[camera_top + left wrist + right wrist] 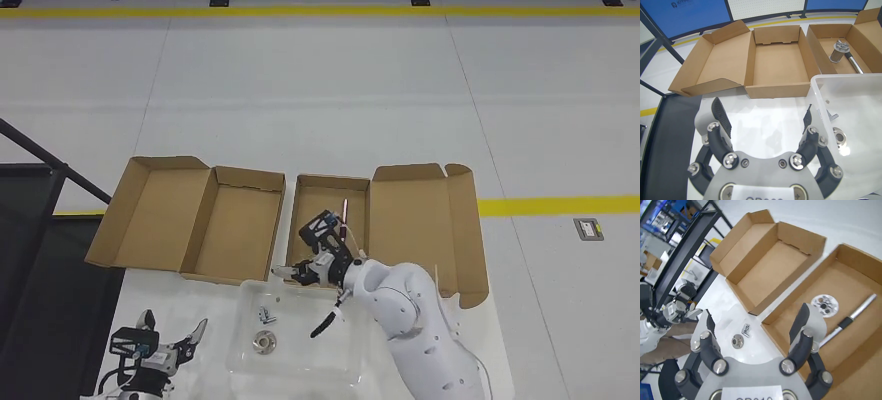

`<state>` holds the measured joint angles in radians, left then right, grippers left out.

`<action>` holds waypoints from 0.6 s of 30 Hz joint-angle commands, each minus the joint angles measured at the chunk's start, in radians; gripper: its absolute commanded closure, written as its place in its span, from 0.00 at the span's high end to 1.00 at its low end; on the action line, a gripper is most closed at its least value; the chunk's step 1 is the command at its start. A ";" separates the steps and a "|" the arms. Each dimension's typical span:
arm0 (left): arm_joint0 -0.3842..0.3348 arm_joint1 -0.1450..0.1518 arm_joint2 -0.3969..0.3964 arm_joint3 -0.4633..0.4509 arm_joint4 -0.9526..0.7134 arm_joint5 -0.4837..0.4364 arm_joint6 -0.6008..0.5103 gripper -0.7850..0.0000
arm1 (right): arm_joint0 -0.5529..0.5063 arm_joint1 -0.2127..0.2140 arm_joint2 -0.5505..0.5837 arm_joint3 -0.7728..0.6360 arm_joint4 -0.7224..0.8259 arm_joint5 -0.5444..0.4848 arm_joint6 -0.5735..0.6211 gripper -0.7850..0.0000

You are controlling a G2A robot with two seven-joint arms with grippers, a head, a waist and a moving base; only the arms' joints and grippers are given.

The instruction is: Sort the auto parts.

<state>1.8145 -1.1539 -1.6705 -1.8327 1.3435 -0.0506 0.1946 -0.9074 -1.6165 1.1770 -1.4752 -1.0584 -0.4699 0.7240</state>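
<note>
Two parts sit in the clear plastic bin (pixel 815 89) at the front of the white worktop (pixel 757 121). One is a small round metal flange (pixel 736 341) with a centre hole, lying flat. Just beside it is a small angled metal bracket (pixel 746 330), close but not touching. Behind the bin, the right-hand brown cardboard box (pixel 846 283) holds two more parts. A ribbed metal cylinder (pixel 838 53) stands on end with its round perforated flange uppermost. A long silver rod with a black sleeve (pixel 853 315) lies just beside it. The left-hand brown cardboard box (pixel 780 62) sits right next to that one, its lid flap folded out to the left side. The right hand (pixel 755 311) hangs above the line where the bin meets the right-hand box, fingers spread wide, released, gripping no part. The left hand (pixel 762 106) is well above the worktop just beside the bin's outer wall, near the front edge, and likewise spread open, not holding any part
</note>
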 commanded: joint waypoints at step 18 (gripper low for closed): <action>-0.160 0.082 -0.153 -0.175 0.380 -0.768 0.028 1.00 | -0.322 0.113 0.093 -0.416 -0.201 -0.542 -0.211 1.00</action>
<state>1.6849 -1.0774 -1.8366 -2.0154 1.7205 -0.7332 0.2084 -1.2064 -1.5130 1.2684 -1.8596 -1.2406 -1.0144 0.5149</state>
